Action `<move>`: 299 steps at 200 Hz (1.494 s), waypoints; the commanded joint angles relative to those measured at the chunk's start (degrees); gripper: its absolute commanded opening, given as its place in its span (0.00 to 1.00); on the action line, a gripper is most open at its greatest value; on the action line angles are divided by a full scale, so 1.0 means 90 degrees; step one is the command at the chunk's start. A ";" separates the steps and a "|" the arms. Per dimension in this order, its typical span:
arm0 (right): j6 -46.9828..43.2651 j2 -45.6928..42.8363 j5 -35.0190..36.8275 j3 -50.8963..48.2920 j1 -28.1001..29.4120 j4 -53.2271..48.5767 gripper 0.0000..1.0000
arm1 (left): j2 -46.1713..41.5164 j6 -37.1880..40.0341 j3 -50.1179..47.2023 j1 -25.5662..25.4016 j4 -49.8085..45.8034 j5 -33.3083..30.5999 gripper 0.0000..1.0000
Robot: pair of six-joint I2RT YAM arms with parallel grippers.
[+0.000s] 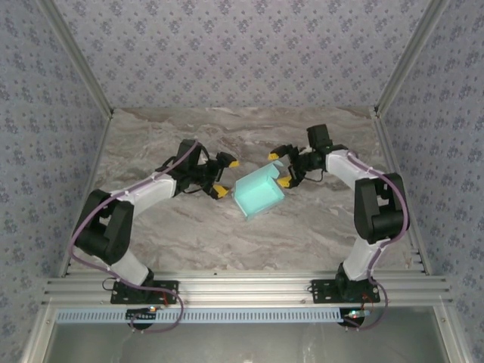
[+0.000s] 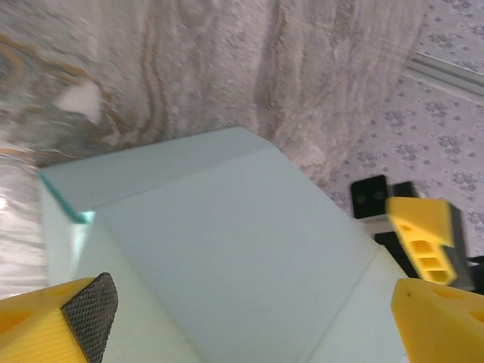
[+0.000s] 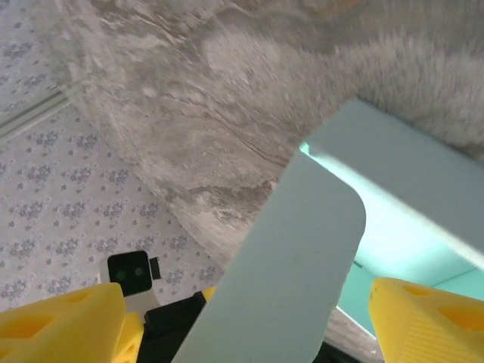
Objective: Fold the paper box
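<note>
You are working with the paper box (image 1: 259,193) lying on the table (image 1: 189,242). The left gripper (image 1: 227,178) is waiting, spread, just left of the box. The right gripper (image 1: 279,169), also spread and nearer, is straddling the box's raised flap (image 3: 295,257).

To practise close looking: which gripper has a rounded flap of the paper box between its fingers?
The right gripper: the rounded flap rises between its open yellow fingers. The left gripper faces the paper box's plain flat panels instead.
</note>
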 commanded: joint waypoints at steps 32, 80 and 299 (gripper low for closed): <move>-0.1982 0.0342 -0.0257 0.0932 -0.0445 -0.1476 0.88 | -0.0509 -0.0222 -0.0289 -0.0008 -0.0604 0.0114 0.99; -0.1680 0.0611 -0.0434 0.1082 0.0071 -0.1128 0.81 | -0.0598 -0.1357 -0.0364 -0.0514 0.0209 -0.0359 0.99; -0.1681 0.0251 -0.0132 0.0008 0.0441 -0.0863 0.67 | 0.0333 -0.1732 0.0033 -0.0740 0.0907 -0.0609 0.77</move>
